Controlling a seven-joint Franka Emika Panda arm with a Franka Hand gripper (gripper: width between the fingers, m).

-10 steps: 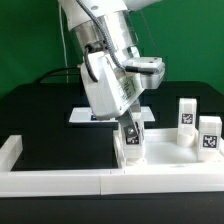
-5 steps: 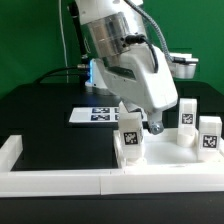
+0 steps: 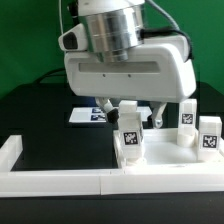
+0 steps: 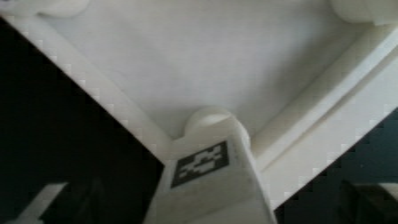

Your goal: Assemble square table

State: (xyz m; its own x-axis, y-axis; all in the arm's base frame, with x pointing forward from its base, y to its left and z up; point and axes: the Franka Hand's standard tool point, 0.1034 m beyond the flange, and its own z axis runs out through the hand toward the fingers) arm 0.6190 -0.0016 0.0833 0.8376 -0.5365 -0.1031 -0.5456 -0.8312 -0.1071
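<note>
The white square table top (image 3: 175, 168) lies at the front on the exterior view's right. One tagged white leg (image 3: 130, 142) stands upright in its near corner. In the wrist view that leg (image 4: 217, 165) rises from a corner of the table top (image 4: 196, 70). My gripper (image 3: 134, 113) hangs just above the leg, open, one finger on each side of the leg's top and apart from it. Two more tagged legs (image 3: 187, 114) (image 3: 208, 135) stand upright on the top's far right side.
The marker board (image 3: 88, 116) lies flat on the black table behind the gripper. A long white border rail (image 3: 60, 181) runs along the front edge, and a short white rail (image 3: 9, 151) stands at the exterior view's left.
The jaws have opened and let go of the upright leg. The hand has swung round from a twisted pose to a square one above it. The leg stays standing.
</note>
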